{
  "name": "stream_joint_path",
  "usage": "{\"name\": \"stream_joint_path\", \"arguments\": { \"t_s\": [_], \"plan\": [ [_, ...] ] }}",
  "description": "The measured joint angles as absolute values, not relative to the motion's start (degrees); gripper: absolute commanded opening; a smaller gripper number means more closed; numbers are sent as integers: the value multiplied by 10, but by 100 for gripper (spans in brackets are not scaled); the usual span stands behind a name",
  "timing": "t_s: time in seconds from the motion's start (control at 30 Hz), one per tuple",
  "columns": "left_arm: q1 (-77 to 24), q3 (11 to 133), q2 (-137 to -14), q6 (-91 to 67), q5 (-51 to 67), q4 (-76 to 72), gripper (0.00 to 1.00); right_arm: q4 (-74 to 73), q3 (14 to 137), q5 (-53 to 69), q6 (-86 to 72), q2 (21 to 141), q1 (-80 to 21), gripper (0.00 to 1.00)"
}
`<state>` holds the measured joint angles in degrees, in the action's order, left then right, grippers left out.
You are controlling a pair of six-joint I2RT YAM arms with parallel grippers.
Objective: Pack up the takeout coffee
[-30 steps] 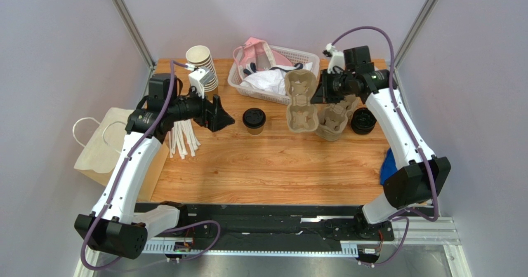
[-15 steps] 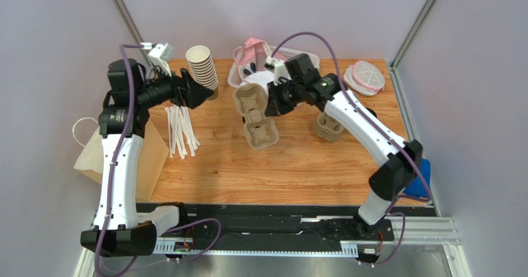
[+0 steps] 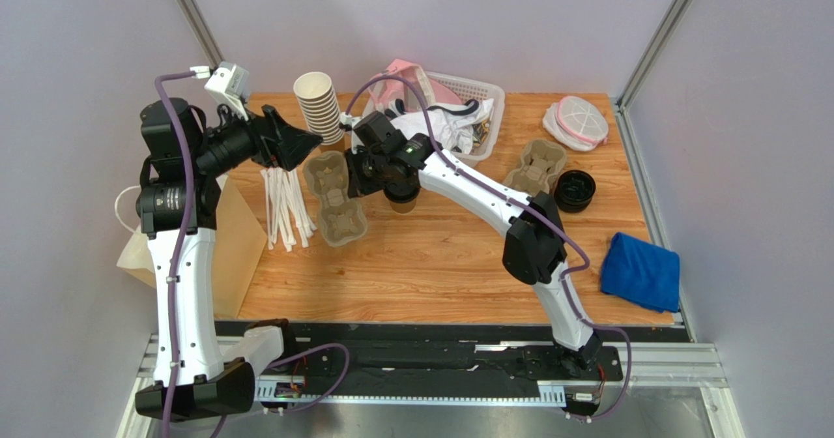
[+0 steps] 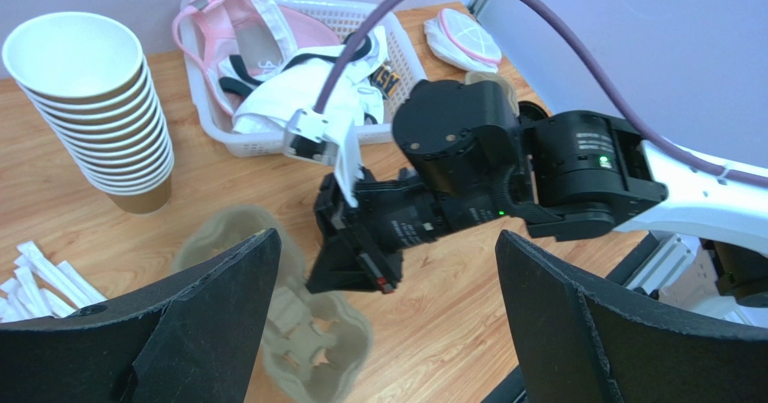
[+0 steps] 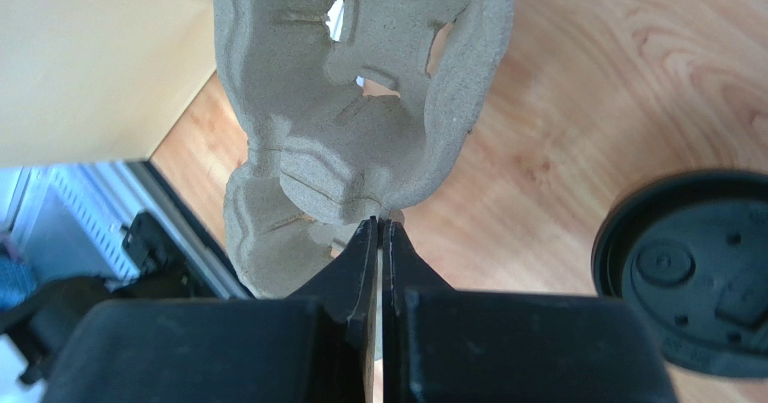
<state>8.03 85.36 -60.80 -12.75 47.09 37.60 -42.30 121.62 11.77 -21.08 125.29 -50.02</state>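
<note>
In the upper left of the top view, the left gripper is wide open and holds nothing. Just right of it and lower, the pulp cup carrier is held by the right gripper, whose jaws are pinched closed on its edge. The takeout coffee stands upright on the table right of the carrier, partly hidden under the right arm.

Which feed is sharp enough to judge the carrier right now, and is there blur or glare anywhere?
Top external: evenly lit and sharp, with only soft shadows beside the pulp carrier. Left wrist: the carrier is blurred, while the cup stack looks crisp. Right wrist: the carrier's texture is sharp up close, and the takeout coffee at the right edge looks a little softer. No glare.
</note>
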Motion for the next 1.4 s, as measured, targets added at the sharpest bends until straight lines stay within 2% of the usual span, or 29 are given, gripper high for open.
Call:
{"name": "stream_joint_path", "arguments": {
  "t_s": [0.23,0.5,0.53,0.57,0.63,0.67,0.77,0.83,1.03,1.13,1.17,1.2,1.23,1.4],
  "plan": [
    [80,833,-596,-116,462,388,98,-397,1268,73,-219,1320,-506,0],
    [80,829,-590,-90,444,410,98,-390,1272,70,-231,1369,-506,1],
    [80,827,-589,-87,442,413,99,-390,1272,70,-233,1373,-506,4],
    [80,825,-588,-86,441,415,99,-389,1272,70,-236,1375,-507,17],
    [80,821,-586,-84,439,420,99,-389,1271,69,-243,1377,-507,25],
    [80,820,-586,-84,438,423,99,-388,1271,68,-246,1378,-507,34],
    [80,819,-587,-81,434,430,99,-385,1271,65,-255,1378,-508,46],
    [80,820,-587,-77,432,440,99,-385,1270,65,-258,1378,-509,47],
    [81,883,-594,-45,412,524,99,-388,1261,65,-255,1347,-509,65],
    [85,945,-597,-15,400,586,99,-389,1255,63,-244,1299,-509,82],
    [87,963,-597,-4,398,606,99,-390,1254,62,-237,1275,-509,92],
    [91,983,-600,12,391,632,99,-389,1254,60,-230,1254,-510,97],
    [94,999,-603,29,385,656,99,-386,1251,58,-220,1226,-510,100],
    [141,1018,-599,100,333,731,99,-366,1201,30,-141,1053,-509,100]
  ]
}}
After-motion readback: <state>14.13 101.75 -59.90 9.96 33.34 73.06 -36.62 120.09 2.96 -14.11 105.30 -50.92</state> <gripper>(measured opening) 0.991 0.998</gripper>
